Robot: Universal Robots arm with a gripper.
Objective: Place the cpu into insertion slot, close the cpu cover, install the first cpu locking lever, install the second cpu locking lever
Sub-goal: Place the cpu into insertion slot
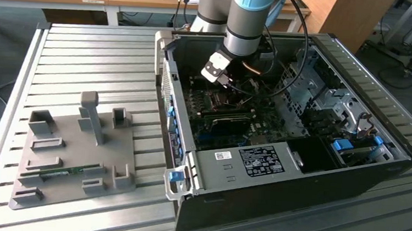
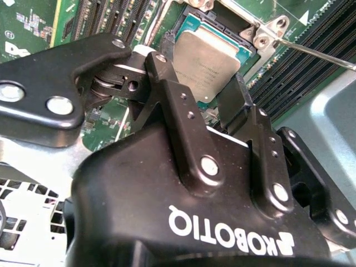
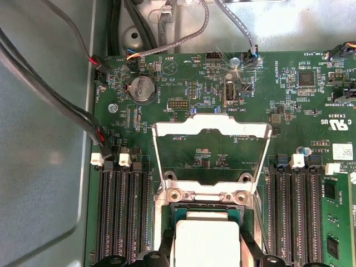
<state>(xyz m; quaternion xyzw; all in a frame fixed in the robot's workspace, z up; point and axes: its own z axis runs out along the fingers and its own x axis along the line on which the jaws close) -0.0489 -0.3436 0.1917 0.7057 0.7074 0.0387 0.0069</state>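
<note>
Exterior view: open computer case (image 1: 258, 197) lies on slatted worktop (image 1: 86, 45). Arm reaches in, hand (image 1: 220, 75) over board near case's 11 o'clock corner. Grey tray (image 1: 64, 137) at case's 9 o'clock.

Both wrist views: hand (image 2: 200, 78) (image 3: 207, 250) clenched on chip (image 2: 208, 61) (image 3: 206, 242), fingers (image 2: 167, 72) against two opposite edges. Chip at socket (image 2: 186, 25); fully seated or not, cannot tell. Cover (image 3: 211, 127) swung open, off socket.

Silvery-grey cpu (image 2: 208, 61), silver cpu cover (image 3: 211, 128), green motherboard (image 3: 311, 111). A grey plate (image 1: 70, 157) lies at the black case's (image 1: 280, 204) nine o'clock.
</note>
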